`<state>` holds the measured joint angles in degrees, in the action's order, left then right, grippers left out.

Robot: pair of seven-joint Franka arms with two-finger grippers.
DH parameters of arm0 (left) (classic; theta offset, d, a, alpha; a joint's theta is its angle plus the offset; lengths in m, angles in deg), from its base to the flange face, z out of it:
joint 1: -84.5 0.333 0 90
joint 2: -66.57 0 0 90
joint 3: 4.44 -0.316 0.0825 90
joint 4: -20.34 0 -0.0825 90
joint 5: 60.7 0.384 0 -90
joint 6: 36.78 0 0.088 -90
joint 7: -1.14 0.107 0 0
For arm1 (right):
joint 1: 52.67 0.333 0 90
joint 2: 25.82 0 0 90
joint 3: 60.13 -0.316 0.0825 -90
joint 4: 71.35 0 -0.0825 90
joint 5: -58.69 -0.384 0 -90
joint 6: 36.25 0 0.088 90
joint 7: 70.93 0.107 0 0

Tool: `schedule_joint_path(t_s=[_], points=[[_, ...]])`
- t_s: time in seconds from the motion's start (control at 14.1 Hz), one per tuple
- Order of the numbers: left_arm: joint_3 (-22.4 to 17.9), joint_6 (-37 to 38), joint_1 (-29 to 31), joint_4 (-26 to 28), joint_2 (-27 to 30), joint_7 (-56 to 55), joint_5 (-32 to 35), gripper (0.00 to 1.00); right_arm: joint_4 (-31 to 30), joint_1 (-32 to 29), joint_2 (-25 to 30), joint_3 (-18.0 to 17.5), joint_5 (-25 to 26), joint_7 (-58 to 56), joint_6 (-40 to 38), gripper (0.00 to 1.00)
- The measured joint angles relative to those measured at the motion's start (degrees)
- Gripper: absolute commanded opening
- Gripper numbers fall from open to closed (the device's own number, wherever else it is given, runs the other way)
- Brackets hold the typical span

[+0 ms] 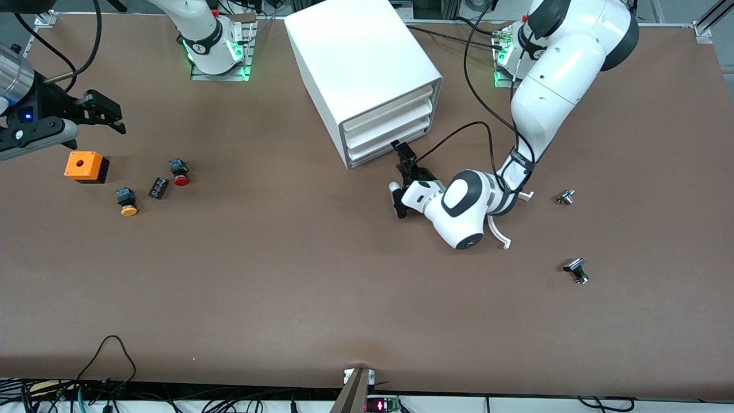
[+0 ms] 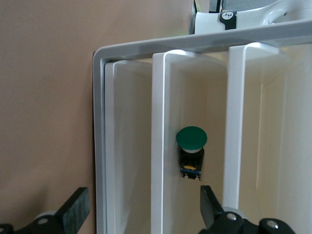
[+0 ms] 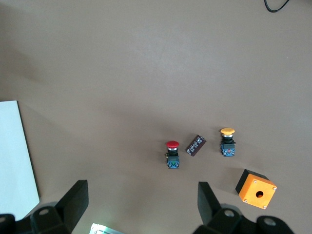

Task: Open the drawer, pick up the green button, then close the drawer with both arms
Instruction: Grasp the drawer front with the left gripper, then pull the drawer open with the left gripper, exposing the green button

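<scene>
The white cabinet (image 1: 367,63) stands at the table's middle near the arms' bases, and all three drawers look pushed in. The lowest drawer (image 1: 381,148) is the tray closest to the table in the left wrist view (image 2: 127,146). The green-capped button (image 2: 191,151) lies on its side inside the cabinet, seemingly in the tray just above that one. My left gripper (image 1: 401,180) is open in front of the cabinet at lowest-drawer height, its fingers apart on either side of the lowest tray's edge (image 2: 141,209). My right gripper (image 1: 117,117) is open, empty and waits above the right arm's end of the table (image 3: 141,202).
An orange box (image 1: 86,166), a yellow-capped button (image 1: 127,201), a dark small block (image 1: 158,188) and a red-capped button (image 1: 179,172) lie under the right gripper. Two small metal parts (image 1: 566,197) (image 1: 577,271) lie at the left arm's end.
</scene>
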<state>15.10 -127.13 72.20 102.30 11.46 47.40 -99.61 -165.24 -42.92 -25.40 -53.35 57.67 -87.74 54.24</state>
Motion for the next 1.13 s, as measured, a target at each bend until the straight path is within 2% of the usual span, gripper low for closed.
schedule_joint_path(t_s=[0.5, 0.64, 0.85, 0.92, 1.13], points=[[0.08, -0.98, -2.4, 0.88, -0.2, 0.04, -0.71, 0.99, 0.0, 0.0, 0.0, 0.0, 0.0, 0.01, 0.0, 0.99], [0.1, -0.98, -3.24, 1.12, -0.2, 0.04, -0.77, 0.96, 0.0, 0.0, 0.0, 0.0, 0.0, 0.01, 0.0, 0.99], [0.21, -0.98, -3.96, 1.85, -0.2, 0.04, -0.79, 0.85, 0.0, 0.0, 0.0, 0.0, 0.0, 0.02, 0.0, 0.99], [0.27, -0.98, -4.16, 1.99, -0.19, 0.04, -0.8, 0.78, 0.0, 0.0, 0.0, 0.0, 0.0, 0.02, 0.0, 0.99], [0.35, -0.98, -4.74, 2.17, -0.14, 0.02, -0.81, 0.45, 0.0, 0.0, 0.0, 0.0, 0.0, 0.02, 0.0, 0.99]])
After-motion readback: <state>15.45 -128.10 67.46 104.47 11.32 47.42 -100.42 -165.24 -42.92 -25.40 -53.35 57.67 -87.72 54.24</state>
